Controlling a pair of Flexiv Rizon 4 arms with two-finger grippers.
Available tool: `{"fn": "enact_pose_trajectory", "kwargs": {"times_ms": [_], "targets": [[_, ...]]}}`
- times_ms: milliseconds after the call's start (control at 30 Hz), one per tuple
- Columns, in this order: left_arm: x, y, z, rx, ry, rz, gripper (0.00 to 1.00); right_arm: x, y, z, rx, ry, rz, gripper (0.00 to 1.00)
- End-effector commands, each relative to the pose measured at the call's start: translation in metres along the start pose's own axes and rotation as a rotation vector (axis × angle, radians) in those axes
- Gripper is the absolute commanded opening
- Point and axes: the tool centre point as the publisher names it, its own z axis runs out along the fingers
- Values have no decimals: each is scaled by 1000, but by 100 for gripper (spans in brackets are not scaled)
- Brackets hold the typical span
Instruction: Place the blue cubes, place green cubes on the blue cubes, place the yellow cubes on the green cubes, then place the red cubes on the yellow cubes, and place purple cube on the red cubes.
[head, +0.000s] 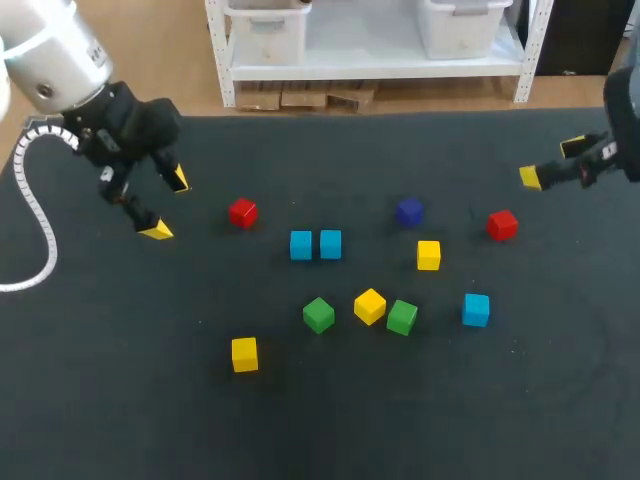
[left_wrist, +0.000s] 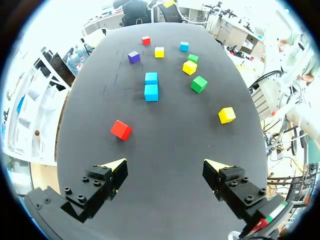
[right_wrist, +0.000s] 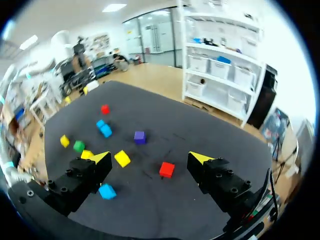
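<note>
Overhead, the left arm's yellow-tipped gripper (head: 166, 205) hung above the black matte tabletop (head: 120, 400) at its far left, fingers spread and nothing held. The right arm's yellow-tipped gripper (head: 551, 161) hovered at the far right edge, likewise released and empty. All cubes lay singly on the surface. 2 small blue cubes (head: 300, 245) sat slightly apart mid-table. A 3rd blue cube (head: 476, 309) lay apart, right of a green cube (head: 402, 317). A red cube (head: 242, 212) lay nearest the left gripper, a purple cube (head: 408, 211) farther right.

Left tool (head: 167, 205) spread, right tool (head: 552, 162) spread, purple cube (head: 408, 211) unstacked
</note>
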Motion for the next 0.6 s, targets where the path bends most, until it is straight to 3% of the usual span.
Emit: {"fn": "enact_pose_trajectory", "kwargs": {"times_ms": [33, 600], "targets": [[1, 2, 0, 2, -1, 3, 100, 15, -7, -18, -506, 208, -640, 100], [1, 2, 0, 2, -1, 3, 100, 15, -7, -18, -506, 208, -640, 100]]}}
